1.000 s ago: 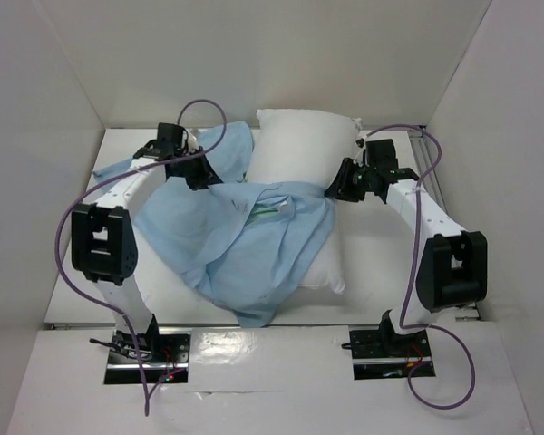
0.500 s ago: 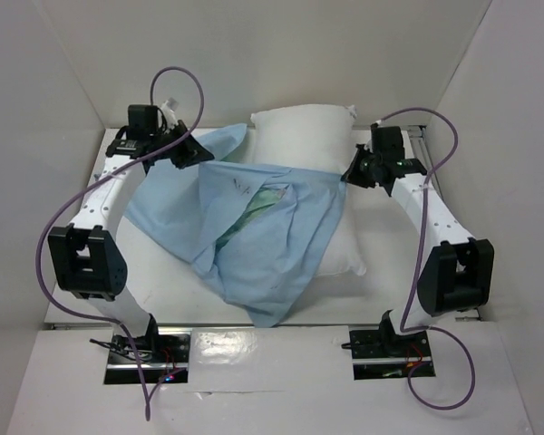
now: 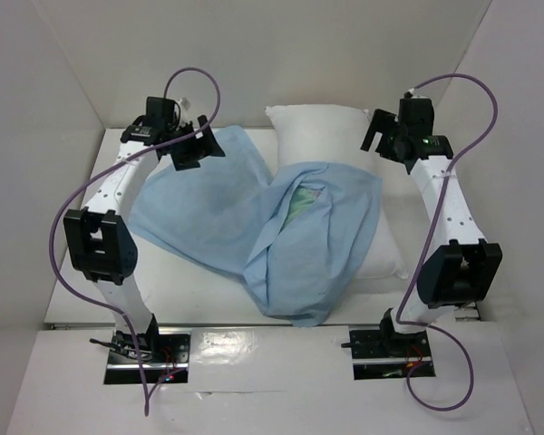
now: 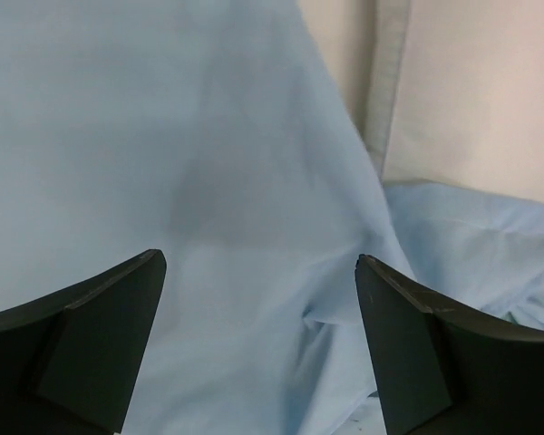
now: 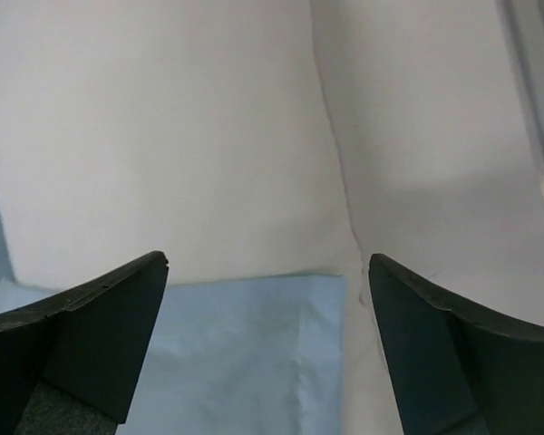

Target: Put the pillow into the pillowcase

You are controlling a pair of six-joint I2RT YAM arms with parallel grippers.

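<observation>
White walls enclose the table bearing pillow and pillowcase; left gripper and right gripper gape empty.

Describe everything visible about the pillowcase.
The pillowcase is thin, pale blue, wrinkled cloth, lying limp. Its left part spreads fairly flat on the table; its right part drapes over the white pillow in bunched folds, where a greenish patch shows at a gap. The near tip lies near the table's front edge.
</observation>
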